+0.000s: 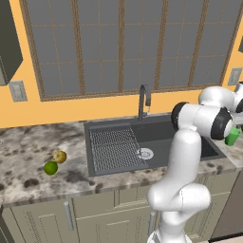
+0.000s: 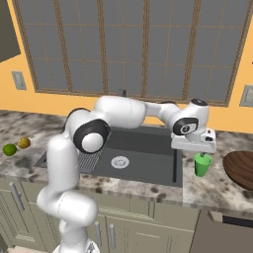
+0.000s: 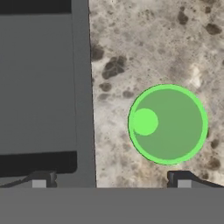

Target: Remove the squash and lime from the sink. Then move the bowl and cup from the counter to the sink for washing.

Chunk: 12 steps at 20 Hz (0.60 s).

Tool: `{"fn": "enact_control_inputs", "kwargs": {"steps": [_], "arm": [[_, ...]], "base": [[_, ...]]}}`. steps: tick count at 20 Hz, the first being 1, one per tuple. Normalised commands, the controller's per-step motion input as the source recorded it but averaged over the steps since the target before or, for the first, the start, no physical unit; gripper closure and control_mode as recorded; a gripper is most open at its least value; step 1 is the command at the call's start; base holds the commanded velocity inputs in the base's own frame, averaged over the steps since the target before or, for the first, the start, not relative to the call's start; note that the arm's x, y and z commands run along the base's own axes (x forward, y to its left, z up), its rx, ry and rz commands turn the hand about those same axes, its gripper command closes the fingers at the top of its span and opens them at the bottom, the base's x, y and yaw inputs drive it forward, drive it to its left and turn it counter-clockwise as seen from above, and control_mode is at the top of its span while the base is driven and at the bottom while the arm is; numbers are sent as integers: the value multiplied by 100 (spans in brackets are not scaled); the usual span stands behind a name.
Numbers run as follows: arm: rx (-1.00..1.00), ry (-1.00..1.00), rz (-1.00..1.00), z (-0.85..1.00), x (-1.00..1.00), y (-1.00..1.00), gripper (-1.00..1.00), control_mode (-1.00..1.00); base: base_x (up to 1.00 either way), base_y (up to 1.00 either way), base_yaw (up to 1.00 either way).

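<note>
I hold the gripper [image 2: 200, 149] wide open and empty, right above the cup [image 2: 201, 164], which stands on the counter [image 2: 212, 190] in the right middle of the right base view, beside the sink [image 2: 143, 155]. In the hand view the cup [image 3: 167, 124] sits right of centre. If I go down now, one finger may hit the rim and tip it. The cup is upright, long axis vertical, mouth up. The squash [image 1: 60, 156] and lime [image 1: 51, 167] already lie on the counter at lower left.

My speckled grey-brown stone counter [image 3: 148, 48] looks polished; the bright green plastic cup [image 3: 167, 124] is smooth and matt, the dark grey rectangular sink [image 1: 156, 135] dull.
</note>
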Motion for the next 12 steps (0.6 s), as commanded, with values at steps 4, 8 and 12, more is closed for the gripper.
{"fn": "enact_control_inputs", "kwargs": {"steps": [4,8,12], "arm": [[0,0,0,-14,20,-12,-100,-100],[0,0,0,-15,19,-9,-100,-100],[0,0,0,-15,19,-8,-100,-100]], "base": [[0,0,0],[0,0,0],[0,0,0]]}}
